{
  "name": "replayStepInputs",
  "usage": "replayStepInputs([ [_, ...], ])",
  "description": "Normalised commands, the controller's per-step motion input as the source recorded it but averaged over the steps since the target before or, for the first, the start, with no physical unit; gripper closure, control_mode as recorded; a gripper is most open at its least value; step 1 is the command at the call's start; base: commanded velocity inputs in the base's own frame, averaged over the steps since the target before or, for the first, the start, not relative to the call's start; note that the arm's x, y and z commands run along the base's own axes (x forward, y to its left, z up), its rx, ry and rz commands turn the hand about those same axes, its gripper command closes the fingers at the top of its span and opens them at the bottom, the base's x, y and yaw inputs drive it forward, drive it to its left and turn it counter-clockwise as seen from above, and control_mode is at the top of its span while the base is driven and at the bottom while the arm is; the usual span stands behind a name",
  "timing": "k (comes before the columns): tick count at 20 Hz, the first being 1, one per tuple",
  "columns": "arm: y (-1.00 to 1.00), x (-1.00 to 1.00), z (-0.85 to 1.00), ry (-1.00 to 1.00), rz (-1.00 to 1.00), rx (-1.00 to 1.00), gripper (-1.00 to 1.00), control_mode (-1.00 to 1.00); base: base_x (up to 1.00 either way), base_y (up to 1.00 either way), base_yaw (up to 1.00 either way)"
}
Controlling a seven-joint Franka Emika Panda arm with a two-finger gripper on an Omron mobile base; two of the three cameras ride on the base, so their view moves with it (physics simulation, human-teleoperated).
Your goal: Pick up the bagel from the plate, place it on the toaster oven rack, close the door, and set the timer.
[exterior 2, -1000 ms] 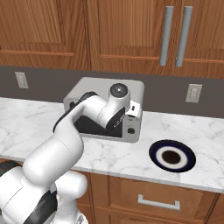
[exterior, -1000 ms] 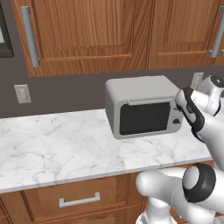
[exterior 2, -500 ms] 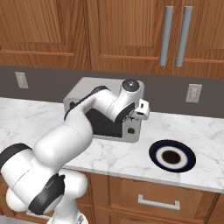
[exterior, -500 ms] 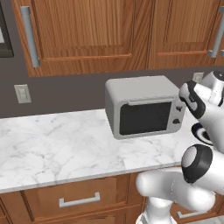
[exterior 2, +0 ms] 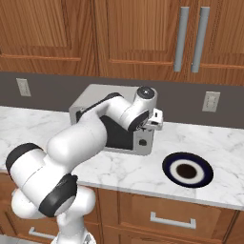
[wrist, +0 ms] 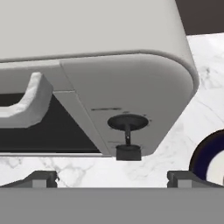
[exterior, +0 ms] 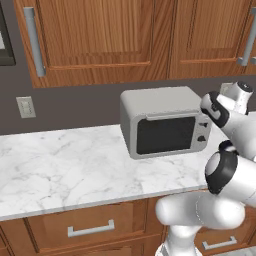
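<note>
Fingers (wrist: 112,178) spread wide, empty, facing oven's timer knob (wrist: 127,123); door (exterior: 166,135) shut; plate (exterior 2: 188,170) near counter's (exterior 2: 143,174) front edge.

In the right base view the arm (exterior 2: 95,138) covered most of the toaster oven (exterior 2: 86,102), hiding part of its door. The bagel could not be told apart from the plate's (exterior 2: 187,170) dark centre. In the hand view the picture's right edge cut off the plate (wrist: 210,157), and the left edge cut off the door handle (wrist: 26,98). The knob (wrist: 127,123) markings were too small to read.
</note>
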Motion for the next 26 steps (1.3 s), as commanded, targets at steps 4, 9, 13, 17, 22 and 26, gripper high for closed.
replayStepInputs([
  [4, -0.14, 0.32, -0.06, 0.0, 0.04, 0.0, -1.0, -1.0, 0.0, 0.0, 0.0],
  [9, -0.19, 0.2, -0.12, 0.0, 0.02, 0.0, -1.0, -1.0, 0.0, 0.0, 0.0],
  [13, -0.11, 0.11, -0.13, 0.0, 0.03, 0.0, -1.0, -1.0, 0.0, 0.0, 0.0],
  [17, -0.09, 0.17, -0.06, 0.0, 0.04, 0.0, -1.0, -1.0, 0.0, 0.0, 0.0],
  [22, -0.02, 0.18, -0.04, 0.0, 0.05, 0.0, -1.0, -1.0, 0.0, 0.0, 0.0],
  [26, -0.11, 0.17, -0.12, 0.0, 0.02, 0.0, 1.0, -1.0, 0.0, 0.0, 0.0],
])
